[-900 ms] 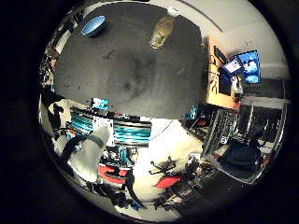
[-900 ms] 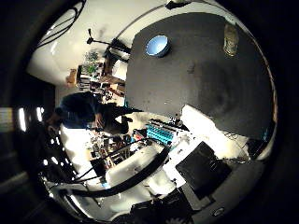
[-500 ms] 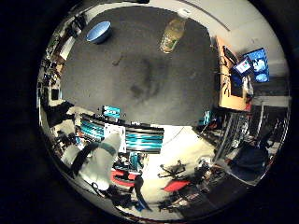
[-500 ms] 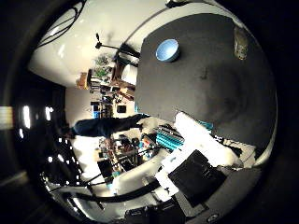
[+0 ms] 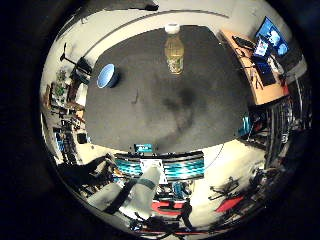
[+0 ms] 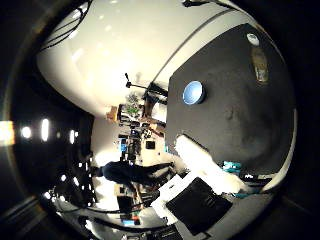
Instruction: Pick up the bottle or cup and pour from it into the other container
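A clear bottle of yellow liquid with a white cap [image 5: 174, 50] stands upright on the dark table [image 5: 170, 110] in the right little finger side palm view. A blue bowl [image 5: 106, 75] sits on the same table, well away from the bottle. In the right thumb side palm view the bottle [image 6: 260, 62] and the blue bowl [image 6: 192, 93] show small on the dark table [image 6: 245, 120]. Both things are far from the palm.
An orange desk with monitors [image 5: 262, 52] stands beside the table. Below the table's near edge are teal crates [image 5: 160, 165] and a white robot base [image 6: 200, 165]. A plant and a lamp stand [image 6: 135, 100] lie past the table by the pale wall.
The whole picture has turned in each view, so the camera has moved. The bottle and the bowl keep their places on the table.
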Robot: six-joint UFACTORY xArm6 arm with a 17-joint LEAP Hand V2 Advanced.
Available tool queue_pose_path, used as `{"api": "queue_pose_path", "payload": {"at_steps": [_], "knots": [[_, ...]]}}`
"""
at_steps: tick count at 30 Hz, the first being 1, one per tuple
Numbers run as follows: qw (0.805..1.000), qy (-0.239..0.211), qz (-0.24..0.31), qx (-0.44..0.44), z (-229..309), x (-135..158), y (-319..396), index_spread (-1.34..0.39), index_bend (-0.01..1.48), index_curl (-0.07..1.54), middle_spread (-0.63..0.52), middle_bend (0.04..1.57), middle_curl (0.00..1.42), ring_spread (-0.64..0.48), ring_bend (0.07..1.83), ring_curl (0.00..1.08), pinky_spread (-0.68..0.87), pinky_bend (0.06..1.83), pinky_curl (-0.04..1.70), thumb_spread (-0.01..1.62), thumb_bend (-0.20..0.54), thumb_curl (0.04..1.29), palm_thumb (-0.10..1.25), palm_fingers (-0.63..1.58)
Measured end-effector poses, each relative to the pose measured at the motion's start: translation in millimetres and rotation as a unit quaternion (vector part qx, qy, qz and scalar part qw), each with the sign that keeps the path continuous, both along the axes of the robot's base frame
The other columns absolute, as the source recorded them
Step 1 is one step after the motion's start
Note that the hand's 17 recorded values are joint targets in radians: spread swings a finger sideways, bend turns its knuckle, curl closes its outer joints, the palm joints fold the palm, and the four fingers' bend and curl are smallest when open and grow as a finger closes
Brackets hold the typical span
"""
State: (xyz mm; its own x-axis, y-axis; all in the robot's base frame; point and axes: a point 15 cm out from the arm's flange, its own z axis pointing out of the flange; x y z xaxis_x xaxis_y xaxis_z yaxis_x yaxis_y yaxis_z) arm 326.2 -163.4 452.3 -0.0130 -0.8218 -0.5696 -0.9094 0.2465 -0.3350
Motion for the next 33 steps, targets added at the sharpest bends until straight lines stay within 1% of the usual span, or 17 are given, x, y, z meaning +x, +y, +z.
{"api": "queue_pose_path", "payload": {"at_steps": [4,6,8,10,20,26,33], "knots": [[0.999,-0.022,-0.023,0.039,-6.0,13.8,-19.2,-0.27,0.15,0.26,0.05,0.26,0.35,0.2,0.34,0.26,0.44,0.76,0.04,1.01,-0.027,0.35,0.63,0.16],[0.997,-0.044,-0.04,0.05,-6.4,23.0,-30.0,-0.27,0.15,0.26,0.05,0.27,0.35,0.2,0.36,0.26,0.44,0.77,0.03,1.01,-0.029,0.35,0.63,0.17],[0.994,-0.072,-0.058,0.059,-6.9,38.3,-44.0,-0.26,0.16,0.26,0.05,0.28,0.35,0.2,0.37,0.27,0.43,0.77,0.03,1.01,-0.027,0.35,0.62,0.17],[0.992,-0.085,-0.068,0.069,-13.4,46.9,-55.4,-0.25,0.16,0.26,0.05,0.28,0.35,0.19,0.38,0.26,0.43,0.78,0.02,1.01,-0.026,0.35,0.62,0.17],[0.981,-0.084,-0.095,0.149,-71.8,64.6,-96.8,-0.24,0.16,0.27,0.06,0.28,0.35,0.19,0.39,0.26,0.42,0.8,0.0,1.03,-0.025,0.34,0.6,0.16],[0.977,-0.081,-0.118,0.156,-106.9,77.5,-127.4,-0.23,0.16,0.27,0.06,0.28,0.35,0.18,0.4,0.25,0.42,0.81,0.0,1.03,-0.027,0.34,0.58,0.14],[0.975,-0.075,-0.121,0.171,-134.0,87.4,-144.6,-0.22,0.16,0.27,0.08,0.28,0.35,0.18,0.41,0.25,0.41,0.82,0.0,1.02,-0.025,0.33,0.58,0.12]]}}
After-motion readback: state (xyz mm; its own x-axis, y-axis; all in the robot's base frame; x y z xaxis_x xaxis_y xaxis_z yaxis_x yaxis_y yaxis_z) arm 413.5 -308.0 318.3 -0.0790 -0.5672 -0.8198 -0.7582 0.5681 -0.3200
